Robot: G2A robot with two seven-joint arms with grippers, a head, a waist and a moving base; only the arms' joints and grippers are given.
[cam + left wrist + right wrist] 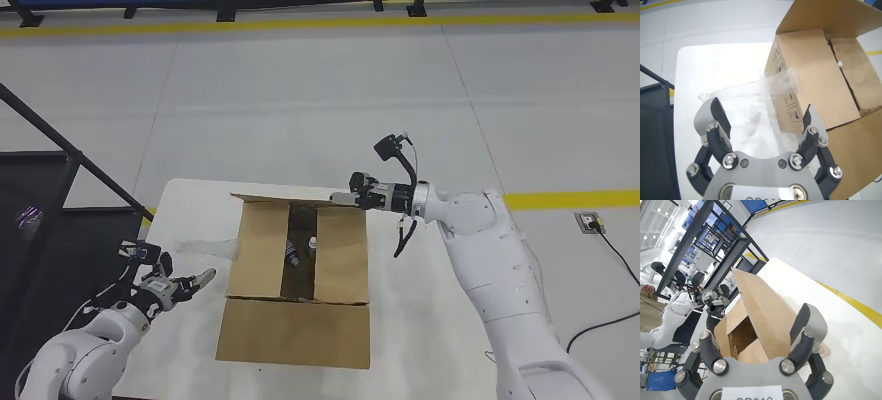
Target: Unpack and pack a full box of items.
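Brown cardboard at mid-table: stood as a box (295,290) on the white table (190,205), top half open. Had its two long flaps (262,250) folded almost flat, with a dark slot between. Showed in that slot a white cap (313,243) and, just beside it, a dark item (292,253) too small to name. Caught the same cap through the slot from the left wrist camera. Had the near flap (295,332) folded outward toward the robot and the far flap (761,298) upright along the back edge.

Hovered at the box's far right corner with the right gripper (340,199), jaws spread wide around the end of that upright flap. Set one finger pad (798,323) at the flap's face, touching or nearly so; kept the other finger in plain view. Clamped nothing.

Hung over bare tabletop with the left gripper (761,113), just beside the box's left wall and toward its near corner, fingers (720,113) wide apart and holding nothing. Trailed a strip of clear tape (757,87) from that wall out toward the gripper, free end near one fingertip; could not tell whether touching.

Took in, too, a black metal rack (40,130) off the table's left side and a yellow floor line (560,198) behind the right arm.
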